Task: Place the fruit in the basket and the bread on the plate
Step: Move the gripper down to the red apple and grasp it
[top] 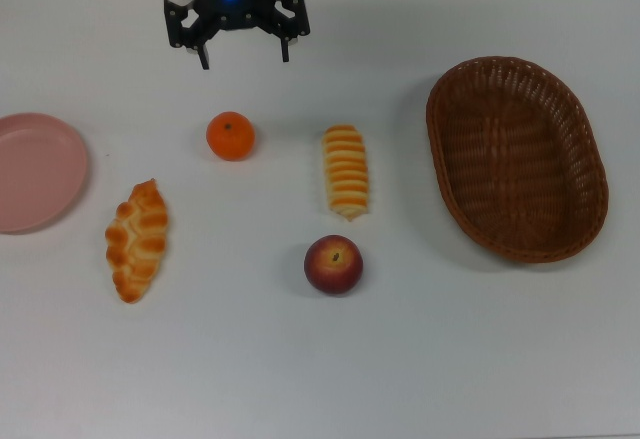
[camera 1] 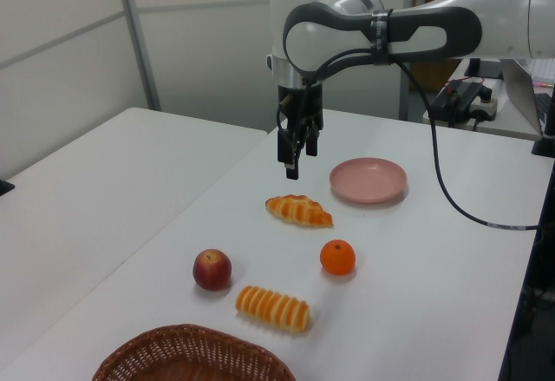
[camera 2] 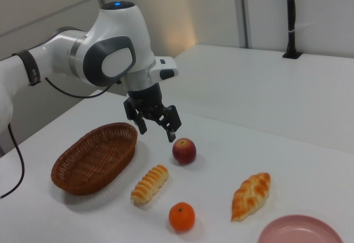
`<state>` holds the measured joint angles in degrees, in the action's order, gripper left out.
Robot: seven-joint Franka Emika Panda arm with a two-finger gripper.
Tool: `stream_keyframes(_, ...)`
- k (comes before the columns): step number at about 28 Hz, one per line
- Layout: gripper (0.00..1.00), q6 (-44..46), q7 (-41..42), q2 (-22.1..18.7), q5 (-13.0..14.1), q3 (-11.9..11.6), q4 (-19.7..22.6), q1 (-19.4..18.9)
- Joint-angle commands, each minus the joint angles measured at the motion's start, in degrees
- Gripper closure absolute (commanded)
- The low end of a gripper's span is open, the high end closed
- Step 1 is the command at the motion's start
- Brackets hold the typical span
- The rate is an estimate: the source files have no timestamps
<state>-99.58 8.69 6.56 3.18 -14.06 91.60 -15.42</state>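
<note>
White table [top: 500, 359], striped roll [top: 346, 172] lengthwise toward wide-open empty jaws [top: 244, 55] above.

orange mandarin [top: 231, 135], red peach [top: 333, 264], braided loaf [top: 137, 240], striped roll [top: 346, 171] between empty basket [top: 517, 157] and pink plate [top: 38, 170]

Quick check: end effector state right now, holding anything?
End effector: open, holding nothing, raised above the table and clear of all the items.
</note>
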Motion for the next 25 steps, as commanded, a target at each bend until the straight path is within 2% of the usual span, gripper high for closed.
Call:
stream_keyframes(1, 0.00, -9.47, -11.66, 4.98, -1.15, 4.18, 0.16, -0.49)
stream_keyframes(5, 0.00, -14.23, -18.61, 8.37, -2.73, 5.88, 0.16, -0.49)
stream_keyframes(6, 0.00, -15.98, -20.28, 9.94, -4.30, 7.19, 0.16, -0.49)
stream_keyframes(9, 0.00, -17.22, -21.87, 11.71, -6.07, 8.26, 0.16, -0.49)
stream_keyframes(20, 0.00, -22.06, -25.91, 17.16, -6.78, 8.44, -1.16, -1.63)
stream_keyframes(25, 0.00, -23.38, -27.85, 20.50, -10.12, 8.44, -2.56, -1.72)
